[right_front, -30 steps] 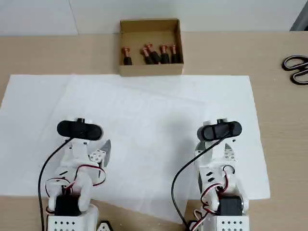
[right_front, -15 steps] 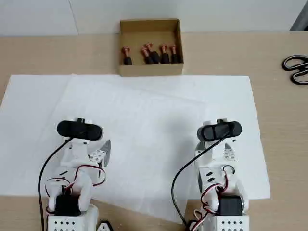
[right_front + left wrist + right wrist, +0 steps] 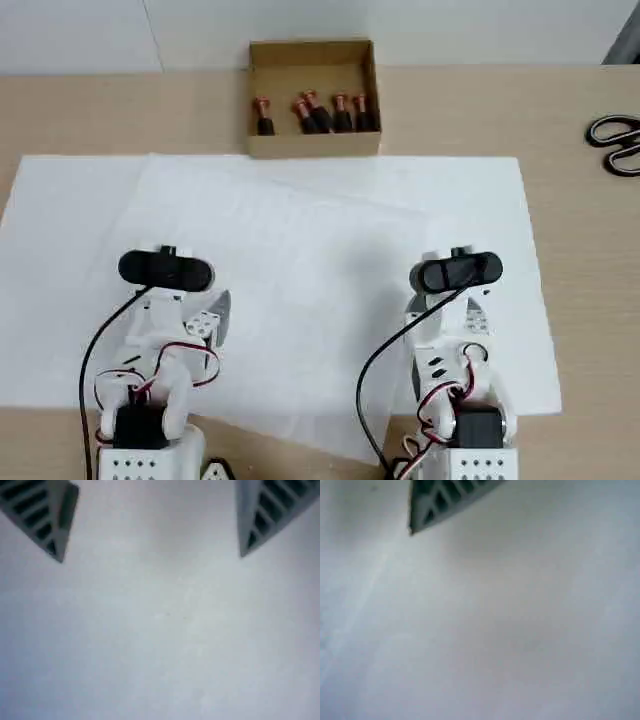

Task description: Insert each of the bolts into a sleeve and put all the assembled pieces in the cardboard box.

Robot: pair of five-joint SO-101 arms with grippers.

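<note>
The cardboard box (image 3: 313, 148) stands at the far middle of the table. Several copper-headed bolts seated in black sleeves (image 3: 322, 113) lie in a row inside it. Both arms are folded back at the near edge, far from the box. My left gripper (image 3: 212, 318) hangs low over the white paper. In the left wrist view, the left gripper (image 3: 151, 557) is open, its tips wide apart over bare paper with nothing between them. My right gripper (image 3: 472, 312) also sits close above the paper.
A large white paper sheet (image 3: 300, 260) covers the table between the arms and the box. Black-handled scissors (image 3: 615, 143) lie at the far right edge on the wooden tabletop.
</note>
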